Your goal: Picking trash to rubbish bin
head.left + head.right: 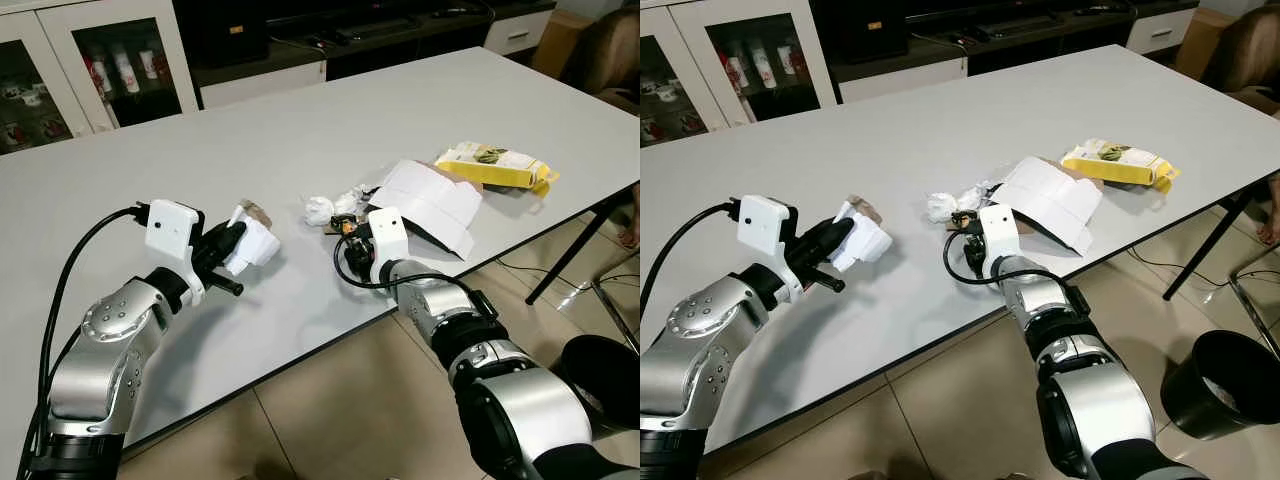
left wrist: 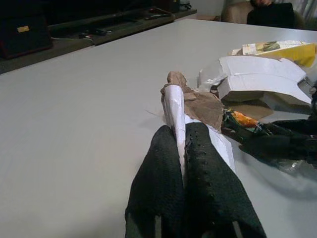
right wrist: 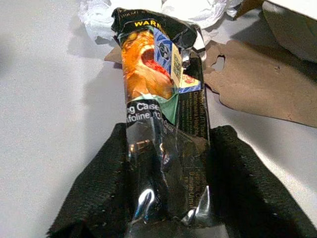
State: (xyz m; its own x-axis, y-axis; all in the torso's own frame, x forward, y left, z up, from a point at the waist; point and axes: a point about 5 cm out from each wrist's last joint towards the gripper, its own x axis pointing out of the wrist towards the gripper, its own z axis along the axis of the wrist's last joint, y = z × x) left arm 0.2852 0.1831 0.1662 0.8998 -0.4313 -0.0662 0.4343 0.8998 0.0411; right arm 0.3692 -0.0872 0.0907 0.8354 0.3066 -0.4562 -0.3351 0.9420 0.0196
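- Crushed cigarette pack point(image 3: 161, 99), dark foil with an orange picture and a warning strip, gripped between the two black fingers point(image 3: 99, 188) of the right hand point(image 3: 166, 183), low over the counter point(image 1: 300, 130) near its front edge.
- Seen from the head, right hand point(image 1: 352, 245) just in front of the crumpled white tissue point(image 1: 320, 208), beside the torn brown paper point(image 3: 257, 79) lying flat on the counter.
- Folded white carton scrap point(image 1: 252, 243) with a bit of brown cardboard point(image 2: 200, 101) at its far end, pinched edge-on in the left hand point(image 2: 184, 148), fingers point(image 2: 158, 173) closed tight on it.
- Left hand point(image 1: 228, 245) lifted a little above the counter, to the left of the right hand and apart from it, white wrist camera box point(image 1: 172, 228) just behind.
- Large white folded paper packaging point(image 1: 430, 198) lying on the counter right behind the right hand, partly over the brown paper.
- Yellow packet point(image 1: 495, 165) farther right on the counter, just beyond the white packaging, near the right edge.
- Black rubbish bin point(image 1: 1230, 385) standing on the tiled floor point(image 1: 340, 400) at the right, below the counter edge and well apart from both hands.
- Glass-fronted cabinet point(image 1: 110, 60) with bottles behind the counter at the left; dark low shelf unit point(image 1: 300, 30) along the back wall.
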